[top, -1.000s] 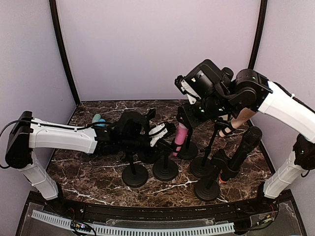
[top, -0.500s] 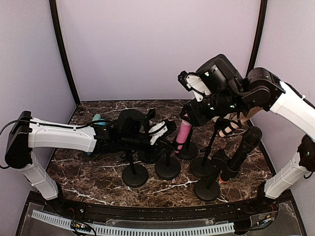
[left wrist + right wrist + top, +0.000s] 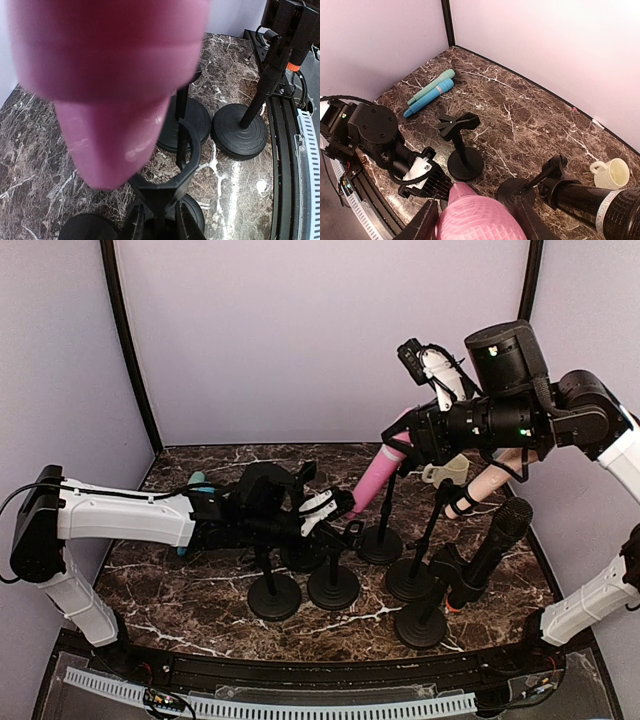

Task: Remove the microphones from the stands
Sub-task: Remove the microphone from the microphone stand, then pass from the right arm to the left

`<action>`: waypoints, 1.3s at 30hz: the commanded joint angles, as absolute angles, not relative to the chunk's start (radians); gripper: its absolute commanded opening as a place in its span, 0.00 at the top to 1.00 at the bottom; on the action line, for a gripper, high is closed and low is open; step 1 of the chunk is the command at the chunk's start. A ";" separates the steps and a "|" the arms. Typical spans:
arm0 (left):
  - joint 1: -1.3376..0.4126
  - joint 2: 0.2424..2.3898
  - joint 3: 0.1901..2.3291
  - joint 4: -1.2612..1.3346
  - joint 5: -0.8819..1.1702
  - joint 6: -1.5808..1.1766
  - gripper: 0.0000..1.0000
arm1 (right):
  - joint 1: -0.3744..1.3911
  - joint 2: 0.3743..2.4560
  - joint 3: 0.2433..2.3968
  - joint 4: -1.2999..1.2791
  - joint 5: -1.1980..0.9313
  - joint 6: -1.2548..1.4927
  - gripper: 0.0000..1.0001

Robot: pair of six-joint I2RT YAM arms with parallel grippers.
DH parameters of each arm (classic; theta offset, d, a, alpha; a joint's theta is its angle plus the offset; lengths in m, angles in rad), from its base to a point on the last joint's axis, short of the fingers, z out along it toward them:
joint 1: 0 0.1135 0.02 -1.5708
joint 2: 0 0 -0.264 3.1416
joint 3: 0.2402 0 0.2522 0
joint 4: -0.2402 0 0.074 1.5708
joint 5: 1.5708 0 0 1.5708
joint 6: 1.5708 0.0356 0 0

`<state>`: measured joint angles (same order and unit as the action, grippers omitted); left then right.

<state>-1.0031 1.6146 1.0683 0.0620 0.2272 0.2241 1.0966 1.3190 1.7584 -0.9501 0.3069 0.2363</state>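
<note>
The right gripper (image 3: 476, 226) is clamped on the fat mesh head of the pink microphone (image 3: 372, 475), a finger pressed to each side of it. It holds the microphone up in the air above the middle of the table (image 3: 520, 105), tilted, head high toward the right arm and thin tail pointing down and to the left.

The tail is out of the stand (image 3: 161, 195). It hangs just above the ring-shaped clip and a little to one side of it, not touching as far as I can tell. In the left wrist view the pink body is a big blur close to the lens.

The left gripper (image 3: 159, 227) is drawn in narrow around the stand's post just under the clip, its fingers (image 3: 136, 222) tight on both sides.

Several other black stands (image 3: 275, 597) crowd around. A black microphone (image 3: 497, 540) sits in one near the right arm's base. A blue microphone (image 3: 430, 97) and a teal microphone (image 3: 434, 84) lie side by side, flat on the marble, well apart at the far left.
</note>
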 commanded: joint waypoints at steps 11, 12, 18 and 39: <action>-0.994 1.533 1.158 -0.025 0.237 0.238 0.38 | 1.092 1.296 1.867 -0.856 0.313 0.219 1.00; -0.992 1.515 1.171 -0.026 0.243 0.237 0.36 | 1.092 1.293 1.869 -0.849 0.310 0.217 1.00; -0.986 1.405 1.207 -0.045 0.206 0.215 0.28 | 1.091 1.285 1.870 -0.827 0.300 0.207 1.00; -0.990 1.418 1.481 -0.218 0.541 0.108 0.27 | 1.061 1.287 1.759 -0.685 -0.069 0.221 1.00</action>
